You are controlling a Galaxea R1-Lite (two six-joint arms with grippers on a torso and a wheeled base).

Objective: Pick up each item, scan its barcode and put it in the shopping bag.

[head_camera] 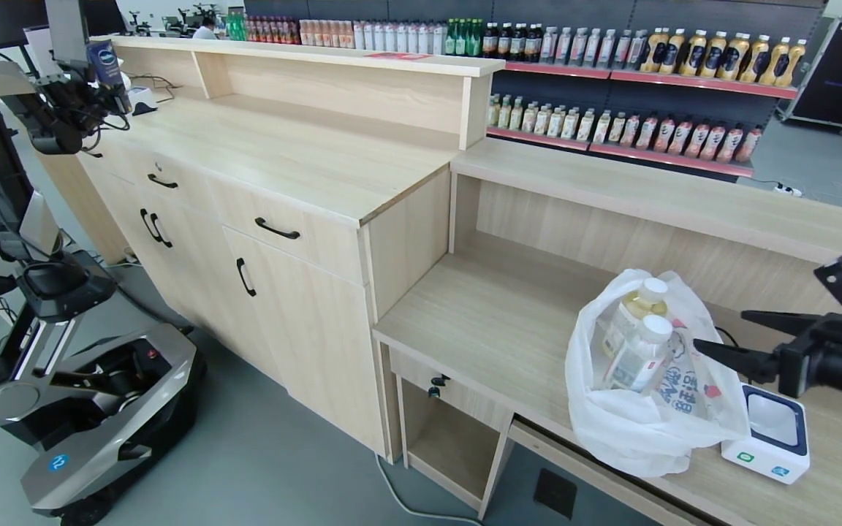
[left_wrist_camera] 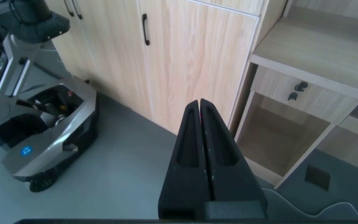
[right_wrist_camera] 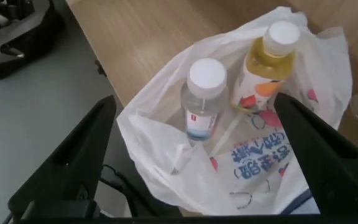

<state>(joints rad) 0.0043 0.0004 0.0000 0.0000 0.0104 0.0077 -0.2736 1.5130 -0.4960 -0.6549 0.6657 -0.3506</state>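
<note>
While right tool (head_camera: 718, 330) hangs spread beside shopping bag (head_camera: 633, 435), two bottles (head_camera: 639, 356) inside

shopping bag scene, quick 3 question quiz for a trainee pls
1. How many bottles stand in the shopping bag? A one, B two, C four.
2. True or false: the right gripper is shut on a bottle.
3. Fill in: the ___ gripper's fingers are closed together, holding nothing.
Key: 1 B; 2 false, it is open beside the bag; 3 left gripper.
</note>
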